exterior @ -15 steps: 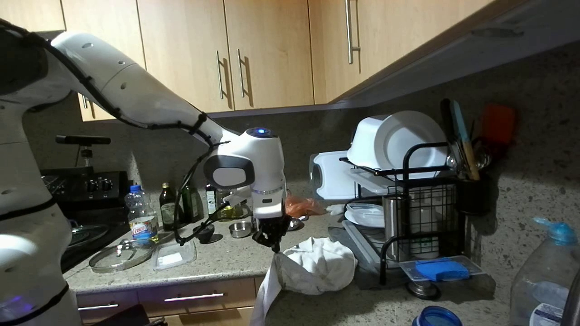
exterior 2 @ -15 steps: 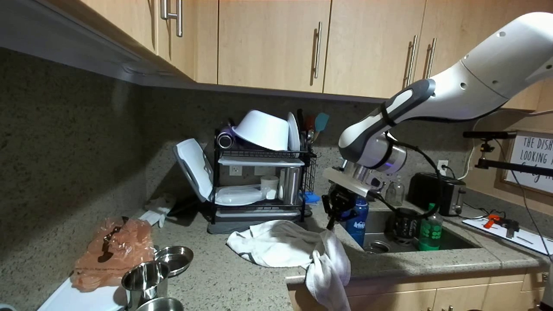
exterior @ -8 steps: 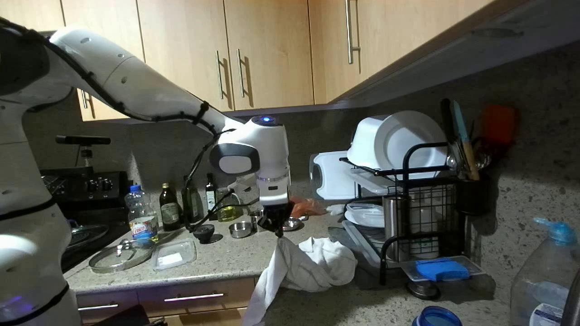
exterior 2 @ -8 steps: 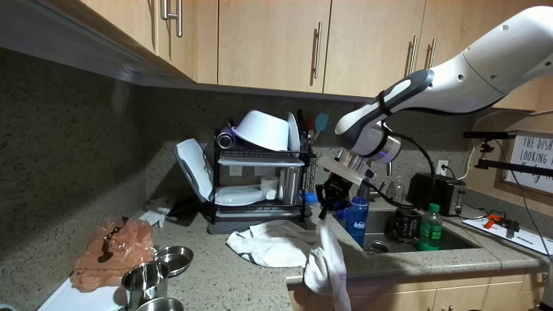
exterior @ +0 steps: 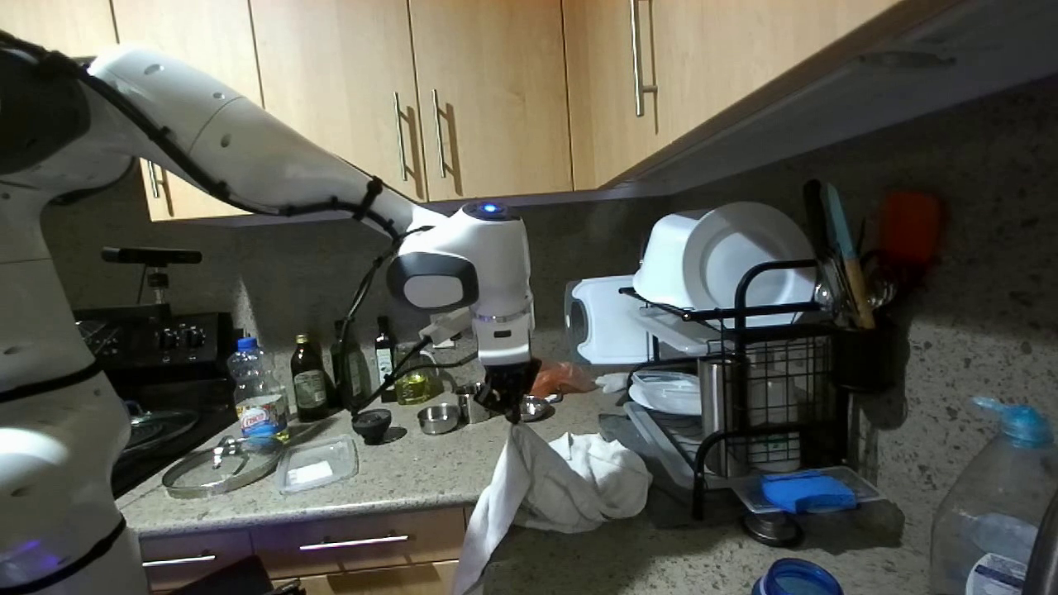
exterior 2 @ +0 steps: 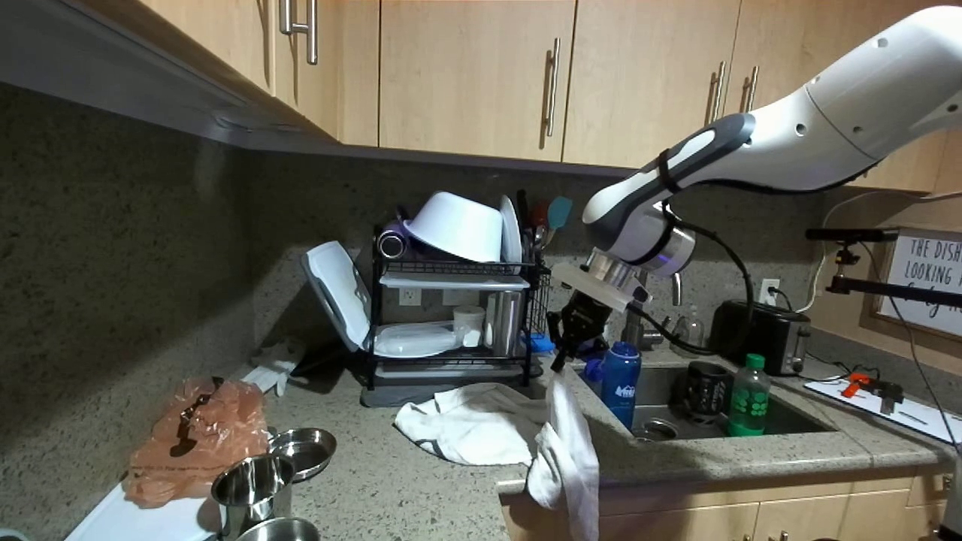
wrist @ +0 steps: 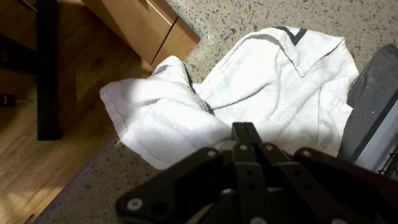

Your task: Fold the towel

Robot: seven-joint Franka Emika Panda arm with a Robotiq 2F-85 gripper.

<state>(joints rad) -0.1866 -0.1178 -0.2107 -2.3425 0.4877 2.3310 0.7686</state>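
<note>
Above cntr (exterior: pixel 413 467), pincer (wrist: pixel 244 128) tip-dn w/ towel (exterior: pixel 583 487)

Framed sign (exterior 2: pixel 928 257) at the right edge of an exterior view: "THE DISH", next line "LOOKING" plus a clipped letter, third line cursive, can't make out. Clear bottle with blue cap (exterior: pixel 259 398) in an exterior view: label looks like "Crisco", small. Blue bottle (exterior 2: pixel 620 382): white logo, letters too small. Black mug (exterior 2: pixel 708 388): light markings, illegible. Orange bag (exterior 2: pixel 209 443): line of print, illegible. Green bottle (exterior 2: pixel 749 398): pale marks, illegible.
</note>
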